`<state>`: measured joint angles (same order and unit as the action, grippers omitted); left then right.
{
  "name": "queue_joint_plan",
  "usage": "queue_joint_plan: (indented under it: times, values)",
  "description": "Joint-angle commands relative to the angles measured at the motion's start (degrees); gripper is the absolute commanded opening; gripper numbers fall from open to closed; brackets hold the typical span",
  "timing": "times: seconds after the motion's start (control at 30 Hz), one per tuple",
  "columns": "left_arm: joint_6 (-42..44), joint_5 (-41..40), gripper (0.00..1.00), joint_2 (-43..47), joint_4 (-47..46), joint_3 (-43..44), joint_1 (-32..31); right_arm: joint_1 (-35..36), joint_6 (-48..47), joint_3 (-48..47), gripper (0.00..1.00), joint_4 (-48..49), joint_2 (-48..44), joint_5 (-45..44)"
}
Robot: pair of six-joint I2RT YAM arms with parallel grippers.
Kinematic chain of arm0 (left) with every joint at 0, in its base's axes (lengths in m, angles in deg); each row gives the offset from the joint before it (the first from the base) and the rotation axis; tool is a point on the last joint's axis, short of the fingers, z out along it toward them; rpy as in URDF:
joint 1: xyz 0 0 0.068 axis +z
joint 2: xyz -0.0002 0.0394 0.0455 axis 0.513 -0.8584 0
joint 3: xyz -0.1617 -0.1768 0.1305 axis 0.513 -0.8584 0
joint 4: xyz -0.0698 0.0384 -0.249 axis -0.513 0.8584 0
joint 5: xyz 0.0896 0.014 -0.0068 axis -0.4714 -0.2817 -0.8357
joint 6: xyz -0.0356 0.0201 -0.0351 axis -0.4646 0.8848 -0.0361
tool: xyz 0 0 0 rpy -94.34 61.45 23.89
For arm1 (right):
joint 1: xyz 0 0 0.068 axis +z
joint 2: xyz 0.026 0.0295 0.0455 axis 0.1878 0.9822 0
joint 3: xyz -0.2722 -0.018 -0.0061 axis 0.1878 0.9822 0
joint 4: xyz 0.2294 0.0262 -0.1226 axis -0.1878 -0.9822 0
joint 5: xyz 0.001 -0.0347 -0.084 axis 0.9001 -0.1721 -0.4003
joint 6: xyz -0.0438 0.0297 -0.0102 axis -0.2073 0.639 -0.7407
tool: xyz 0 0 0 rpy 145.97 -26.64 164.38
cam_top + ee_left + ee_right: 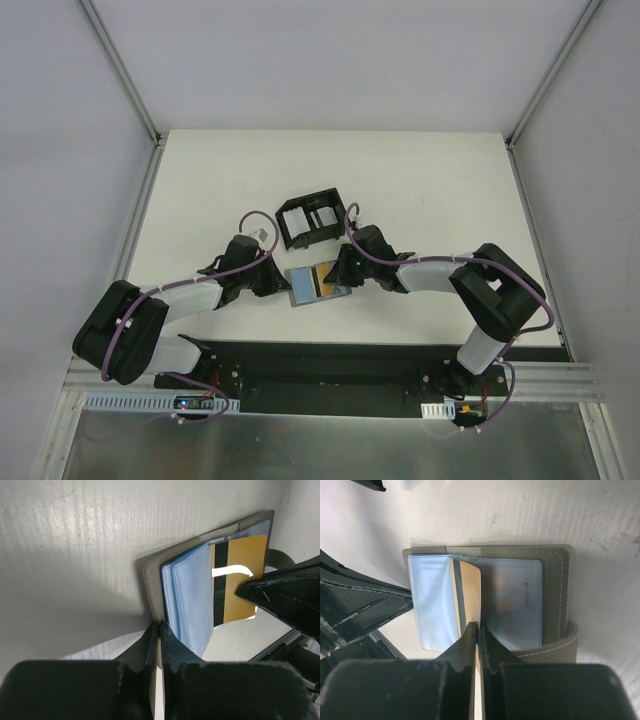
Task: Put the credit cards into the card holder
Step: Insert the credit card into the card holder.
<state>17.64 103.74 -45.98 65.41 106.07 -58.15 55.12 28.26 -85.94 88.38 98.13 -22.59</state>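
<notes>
The left tool (159, 628) is seen shut on the near edge of the open card holder (152, 580), which lies on the counter (75, 540) between the arms. The gold card (470, 590) is gripped by the closed right tool (477, 628), its long edge tucked under the blue flap. The pocket lies leftward of that tool, so a push toward the left arm is judged needed.
</notes>
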Motion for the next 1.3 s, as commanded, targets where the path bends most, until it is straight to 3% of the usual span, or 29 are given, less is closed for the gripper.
queue_joint_plan:
  times: [0.0,0.63,1.07,1.27]
  values:
    - [0.15,0.76,0.0,0.56,-0.2,0.18,-0.05,1.15,-1.48,0.36,0.01,-6.9,2.79,-1.52]
    - [0.15,0.5,0.0,1.08,-0.37,-0.18,-0.05,-0.08,-2.19,2.12,0.01,-10.77,-2.4,-11.72]
    - [-0.2,0.85,0.0,0.64,-0.9,-0.09,-0.05,3.34,-1.4,2.02,0.01,-13.76,-0.99,-10.22]
    - [-0.11,1.29,0.0,-0.23,-1.16,0.09,-0.05,3.52,-0.17,2.12,0.0,-11.13,0.85,-4.69]
